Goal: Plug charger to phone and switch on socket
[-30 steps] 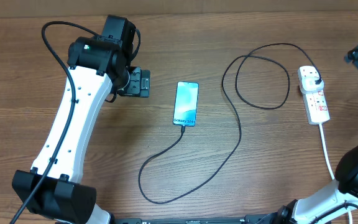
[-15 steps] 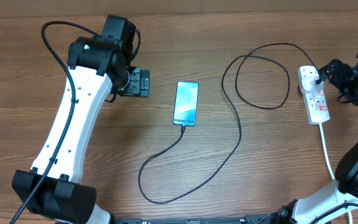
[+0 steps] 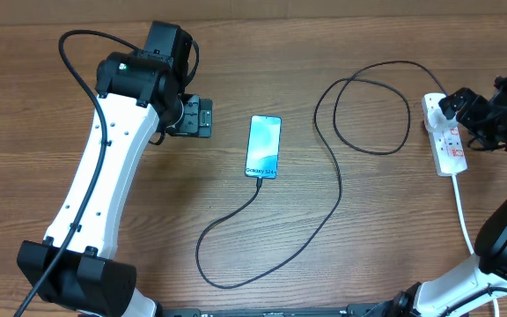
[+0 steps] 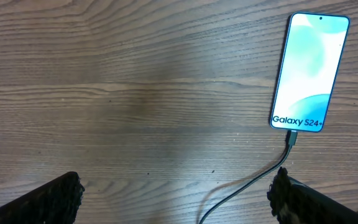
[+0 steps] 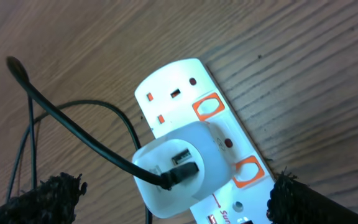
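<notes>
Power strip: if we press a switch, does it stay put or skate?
Likely skates if pushed sideways: the power strip lies flat on the smooth wooden table, no fixing visible. Tipping seems unlikely; it is low and long. The plugged-in white adapter adds little weight, probably.

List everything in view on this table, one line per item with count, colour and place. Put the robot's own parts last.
phone: one, cyan-blue screen with black edges, flat near the middle of the table.
charger cable: one, black, plugged into the phone's near end, looping across the table to the power strip.
adapter: one, white, seated in the power strip, with the black cable plugged into it.
power strip: one, white with reddish switches, at the table's right side.
cord: one, white, running from the strip toward the near edge.
table: one, brown wood, under everything.
left gripper: one, black, open, left of the phone.
right gripper: one, black, open, over the strip's far end.
</notes>
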